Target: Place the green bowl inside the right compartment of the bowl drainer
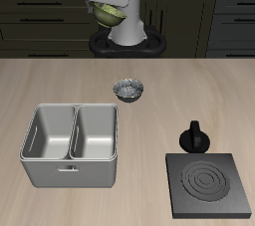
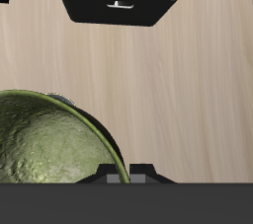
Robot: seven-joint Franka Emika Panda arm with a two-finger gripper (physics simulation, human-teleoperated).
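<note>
**Green bowl held high above the table's back edge**

Wooden table (image 1: 60,86) carries the grey bowl drainer (image 1: 72,145) near its front edge, both wells bare. Beside it lies the black stove plate (image 1: 209,184), a black knobbed piece (image 1: 194,136) just behind it. A small grey-silver bowl (image 1: 129,91) sits farther back. Raised well above, the gripper (image 1: 104,1) clamps the green bowl (image 1: 106,13) at its rim.

Kitchen: dark cabinets (image 1: 40,16), stove plate (image 1: 207,185)
</note>
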